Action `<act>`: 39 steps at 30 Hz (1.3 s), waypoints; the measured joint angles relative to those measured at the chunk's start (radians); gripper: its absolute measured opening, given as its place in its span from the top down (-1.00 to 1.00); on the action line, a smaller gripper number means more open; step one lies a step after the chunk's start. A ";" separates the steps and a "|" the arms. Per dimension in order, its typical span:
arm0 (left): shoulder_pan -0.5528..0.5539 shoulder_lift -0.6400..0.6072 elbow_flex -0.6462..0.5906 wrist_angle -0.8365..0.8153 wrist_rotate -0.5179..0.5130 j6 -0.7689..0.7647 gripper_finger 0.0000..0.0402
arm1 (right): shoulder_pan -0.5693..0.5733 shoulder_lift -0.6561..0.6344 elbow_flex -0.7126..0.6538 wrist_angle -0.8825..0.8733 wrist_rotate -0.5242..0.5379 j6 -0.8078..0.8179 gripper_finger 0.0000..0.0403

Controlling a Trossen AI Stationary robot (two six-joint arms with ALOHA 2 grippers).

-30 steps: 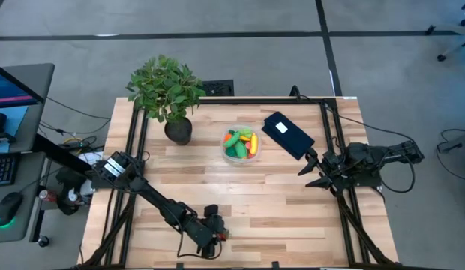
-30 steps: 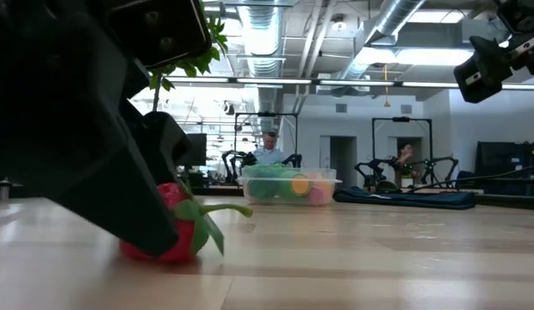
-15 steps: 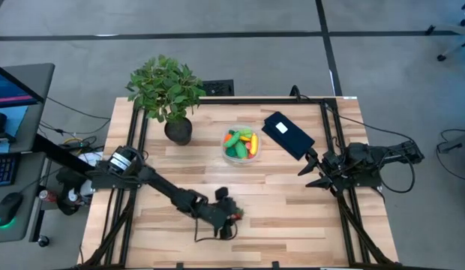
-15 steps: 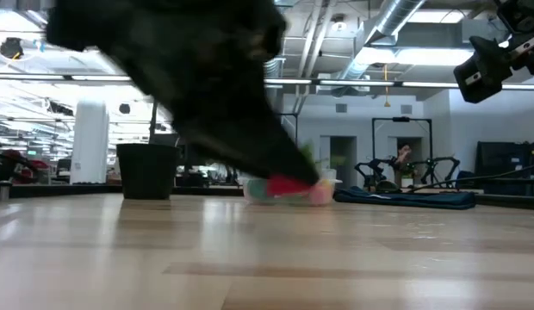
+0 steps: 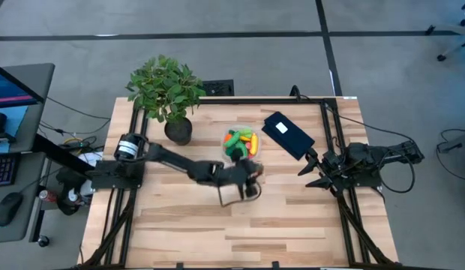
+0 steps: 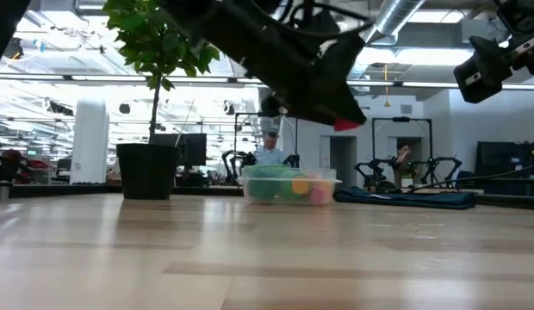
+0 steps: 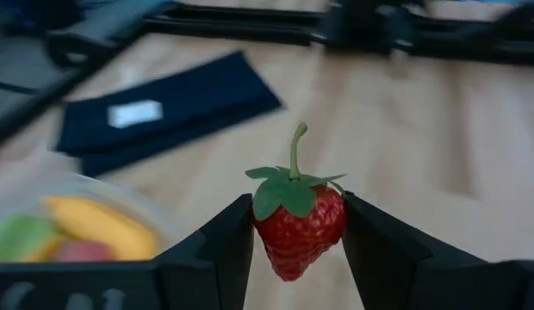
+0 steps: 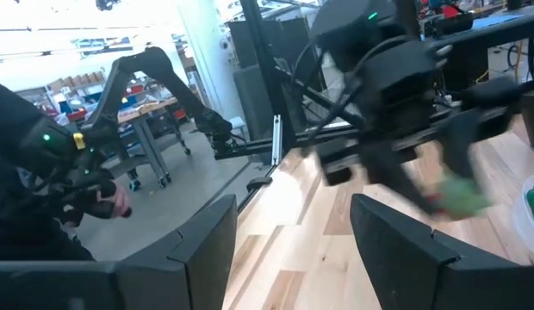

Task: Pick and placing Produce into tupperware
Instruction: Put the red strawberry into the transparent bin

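Observation:
My left gripper [image 5: 253, 174] is shut on a red toy strawberry [image 7: 298, 226] with a green leafy top, in the air just near of the tupperware [image 5: 241, 144]. The tupperware is a small round clear bowl holding an orange carrot, a yellow banana and green pieces; it also shows in the low view [image 6: 289, 187] and the left wrist view [image 7: 73, 232]. In the low view the strawberry [image 6: 346, 124] shows red under the gripper, above the bowl's height. My right gripper [image 5: 311, 171] is open and empty at the table's right side. My left gripper pinches the strawberry's red body by its two sides [image 7: 260, 231] between its two fingers. The strawberry sits with its green cap and stem toward the camera, lifted clear of the table.
A leafy potted plant [image 5: 166, 94] stands at the far left. A flat black rectangle with a white label [image 5: 288, 135] lies right of the tupperware. Bare wood lies along the near half of the table.
My left gripper has carried the strawberry from the table's near edge up and toward the far side, to a spot beside the tupperware. The strawberry, which lay on the wood a second ago, is lifted clear. My right arm has kept still.

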 joint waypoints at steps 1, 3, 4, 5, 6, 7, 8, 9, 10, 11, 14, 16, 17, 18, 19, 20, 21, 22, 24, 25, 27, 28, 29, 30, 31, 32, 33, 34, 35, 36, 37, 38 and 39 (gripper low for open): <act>0.018 0.000 0.009 -0.005 -0.007 0.005 0.24 | 0.000 0.000 0.000 0.000 0.000 0.000 -0.10; 0.051 0.000 0.029 -0.026 -0.018 0.007 0.24 | 0.000 0.000 0.000 0.000 0.000 0.000 -0.10; 0.068 0.000 0.038 -0.041 -0.019 0.007 0.24 | 0.000 0.000 0.000 0.000 0.000 0.000 -0.10; 0.084 0.000 0.045 -0.059 -0.019 0.007 0.24 | 0.000 0.000 0.000 0.000 0.000 0.000 -0.10; 0.096 0.000 0.048 -0.077 -0.020 0.006 0.24 | 0.000 0.000 0.000 0.000 0.000 0.000 -0.10; 0.109 0.000 0.048 -0.091 -0.021 0.006 0.24 | 0.000 0.000 0.000 0.000 0.000 0.000 -0.10; 0.120 0.000 0.048 -0.103 -0.022 0.006 0.24 | 0.000 0.000 0.000 0.000 0.000 0.000 -0.10; 0.129 0.000 0.048 -0.114 -0.022 0.006 0.24 | 0.000 0.000 0.000 0.000 0.000 0.000 -0.10; 0.136 0.000 0.048 -0.124 -0.021 0.006 0.24 | 0.000 0.000 0.000 0.000 0.000 0.000 -0.10; 0.141 0.000 0.048 -0.135 -0.020 0.006 0.24 | 0.000 0.000 0.000 0.000 0.000 0.000 -0.10; 0.148 0.000 0.048 -0.165 -0.014 0.006 0.24 | 0.000 0.000 0.000 0.000 0.000 0.000 -0.10; 0.149 0.000 0.048 -0.179 -0.015 0.006 0.24 | 0.000 0.000 0.000 0.000 0.000 -0.002 -0.10; 0.149 0.000 0.048 -0.189 -0.019 0.006 0.24 | 0.000 0.000 0.000 0.000 0.001 -0.004 -0.10; 0.149 0.000 0.048 -0.199 -0.024 0.006 0.24 | 0.000 0.000 0.000 0.000 0.003 -0.006 -0.10; 0.149 0.000 0.048 -0.211 -0.032 0.005 0.24 | 0.000 0.000 0.000 0.000 0.006 -0.007 -0.10; 0.149 0.000 0.049 -0.229 -0.046 0.002 0.24 | 0.000 0.000 0.000 0.000 0.007 -0.009 -0.10; 0.149 0.000 0.049 -0.252 -0.064 -0.009 0.24 | 0.000 0.000 0.000 0.000 0.010 -0.010 -0.10; 0.149 0.000 0.049 -0.277 -0.088 -0.032 0.24 | 0.000 0.000 0.000 -0.001 0.011 -0.010 -0.10; 0.148 0.000 0.049 -0.332 -0.131 -0.091 0.24 | 0.000 0.000 0.000 -0.002 0.011 -0.010 -0.10; 0.149 0.000 0.049 -0.357 -0.147 -0.117 0.24 | 0.000 0.000 0.000 -0.004 0.011 -0.010 -0.10; 0.149 0.000 0.049 -0.392 -0.157 -0.156 0.24 | 0.000 0.000 0.000 -0.015 0.011 -0.010 -0.10; 0.149 0.000 0.049 -0.405 -0.158 -0.164 0.24 | 0.000 0.000 0.000 -0.024 0.011 -0.010 -0.10; 0.149 0.000 0.049 -0.414 -0.159 -0.170 0.24 | 0.000 0.000 0.000 -0.029 0.011 -0.010 -0.10; 0.149 0.000 0.049 -0.419 -0.160 -0.175 0.24 | 0.000 0.000 -0.001 -0.029 0.011 -0.010 -0.10; 0.149 0.000 0.049 -0.423 -0.160 -0.178 0.24 | 0.000 0.000 -0.001 -0.029 0.011 -0.010 -0.10; 0.148 0.000 0.049 -0.424 -0.160 -0.180 0.24 | 0.000 0.000 -0.001 -0.029 0.011 -0.010 -0.10; 0.148 0.000 0.049 -0.423 -0.160 -0.180 0.24 | 0.000 0.000 -0.001 -0.029 0.011 -0.010 -0.10; 0.148 0.000 0.049 -0.423 -0.160 -0.180 0.24 | 0.000 0.000 -0.001 -0.029 0.011 -0.010 -0.10; 0.148 0.000 0.049 -0.423 -0.160 -0.180 0.24 | 0.000 0.000 -0.001 -0.029 0.011 -0.010 -0.10; 0.148 0.000 0.049 -0.423 -0.160 -0.180 0.24 | 0.000 0.000 -0.001 -0.029 0.011 -0.010 -0.10; 0.148 0.000 0.049 -0.423 -0.160 -0.180 0.24 | 0.000 0.000 -0.001 -0.029 0.011 -0.010 -0.10; 0.148 0.000 0.049 -0.423 -0.160 -0.180 0.24 | 0.000 0.000 -0.001 -0.029 0.011 -0.009 -0.10; 0.148 0.000 0.049 -0.423 -0.160 -0.180 0.24 | 0.000 0.000 -0.001 -0.029 0.011 -0.010 -0.10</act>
